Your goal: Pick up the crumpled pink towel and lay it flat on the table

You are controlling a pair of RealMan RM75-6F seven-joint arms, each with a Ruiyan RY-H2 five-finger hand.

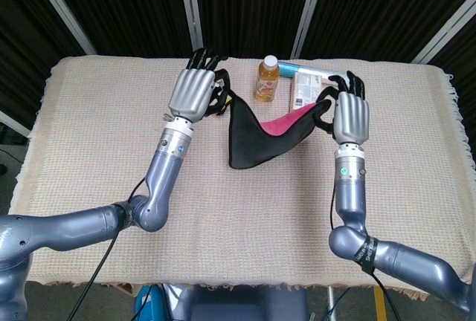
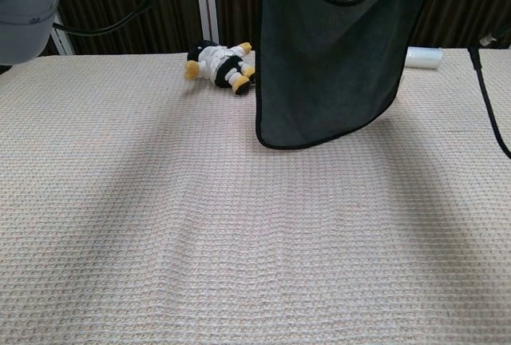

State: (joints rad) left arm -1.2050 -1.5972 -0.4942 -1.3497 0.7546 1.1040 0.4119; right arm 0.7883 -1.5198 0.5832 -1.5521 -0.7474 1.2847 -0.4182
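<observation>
While both robot hands grip its corners, the towel hangs above the table

Table cover: beige woven cloth, waffle-textured, matt. Towel: soft matt cloth, dark outside, pink inside. Both hands: smooth grey satin shells; bottle: glossy plastic.

In the chest view the towel is cut by the top edge, so of the robot hands only the right one's fingers show there. In the head view the left robot hand hides its own fingertips and the towel corner — the grip there cannot be seen. The box stands partly behind the towel; its print is too small to read.
</observation>
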